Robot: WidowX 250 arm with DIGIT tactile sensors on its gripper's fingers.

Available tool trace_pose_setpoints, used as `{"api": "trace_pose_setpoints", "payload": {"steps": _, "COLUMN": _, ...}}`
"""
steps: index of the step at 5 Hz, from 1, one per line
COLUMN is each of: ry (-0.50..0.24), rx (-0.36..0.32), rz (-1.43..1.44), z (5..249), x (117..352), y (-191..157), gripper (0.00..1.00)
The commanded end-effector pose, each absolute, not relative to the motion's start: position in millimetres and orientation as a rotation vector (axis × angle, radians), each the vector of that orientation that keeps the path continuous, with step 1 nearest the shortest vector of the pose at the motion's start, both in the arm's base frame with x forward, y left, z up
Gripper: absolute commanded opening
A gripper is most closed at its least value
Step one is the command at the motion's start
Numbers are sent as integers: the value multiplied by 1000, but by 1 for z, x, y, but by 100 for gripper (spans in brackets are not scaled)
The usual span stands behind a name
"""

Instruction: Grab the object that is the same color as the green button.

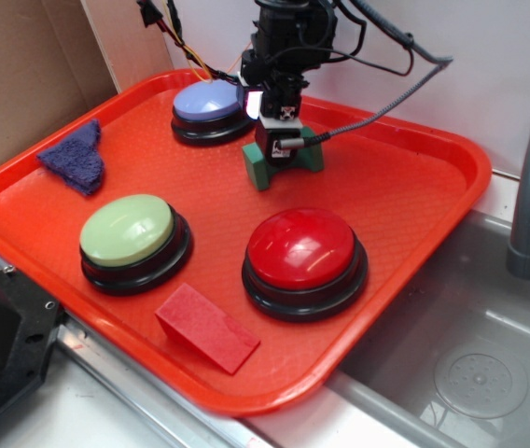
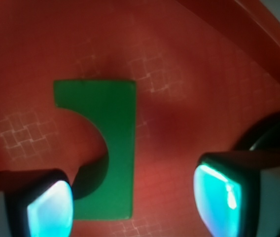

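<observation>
Green block (image 2: 111, 148) lies flat on tray (image 1: 405, 187), beside blue button (image 1: 211, 103). Your gripper (image 2: 132, 202) is spread, grasping nothing, directly above block. Block's long axis crosses finger gap; block sits nearer one finger (image 2: 49, 210), off-centre. Shift, then descend.

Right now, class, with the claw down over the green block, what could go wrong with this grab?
1. In the wrist view the claw is open and the green block sits toward one finger, so closing may push it aside.
2. The blue button is close behind; the claw could bump it.
</observation>
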State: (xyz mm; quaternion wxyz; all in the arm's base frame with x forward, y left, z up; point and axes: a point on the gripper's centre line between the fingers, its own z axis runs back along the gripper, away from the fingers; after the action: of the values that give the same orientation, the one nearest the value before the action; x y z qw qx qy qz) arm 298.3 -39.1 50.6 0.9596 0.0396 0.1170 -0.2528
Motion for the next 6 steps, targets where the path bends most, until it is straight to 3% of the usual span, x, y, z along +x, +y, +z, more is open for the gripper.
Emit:
{"api": "trace_pose_setpoints", "payload": {"steps": 1, "ry": 216, "rx": 74, "rz": -526, "z": 44, "x": 289, "y": -48, "gripper": 97}}
{"api": "trace_pose_setpoints", "payload": {"steps": 2, "ry": 223, "rx": 35, "rz": -517, "z": 40, "x": 290, "y": -47, "gripper": 95}}
{"api": "trace_pose_setpoints", "payload": {"steps": 3, "ry": 194, "rx": 17, "rz": -560, "z": 39, "x": 288, "y": -46, "gripper": 0}}
{"api": "trace_pose_setpoints", "payload": {"steps": 5, "ry": 169, "rx": -11, "rz": -586, "z": 55, "x": 280, "y": -48, "gripper": 0}}
{"api": "trace_pose_setpoints", "payload": {"steps": 6, "ry": 86, "rx": 6, "rz": -581, "z": 104, "x": 275, "y": -53, "gripper": 0}}
